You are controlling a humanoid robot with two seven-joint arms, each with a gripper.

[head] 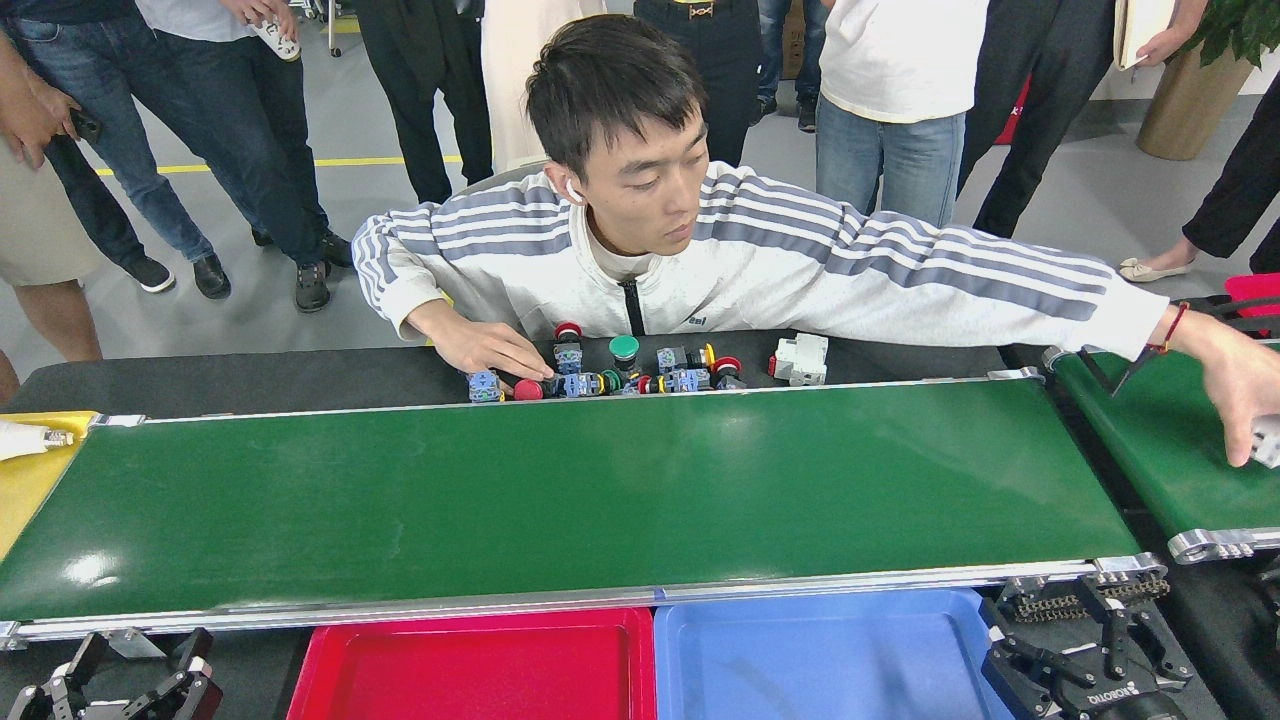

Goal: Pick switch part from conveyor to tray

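Grippers, left and right, wait spread open beside the bare glossy dark-green conveyor belt (nothing to pick).

Switch parts sit jumbled just behind the long glossy green conveyor; red tray and blue tray look empty, I think.

One long green conveyor spans the view. Nearer than it lie two trays: one red tray and one blue tray. Beyond the conveyor, a cluster of roughly a dozen small switch parts sits on the table, too crowded for an exact count, plus one white block. At the conveyor's right end is one second belt. One person leans over the far side; several others stand behind.
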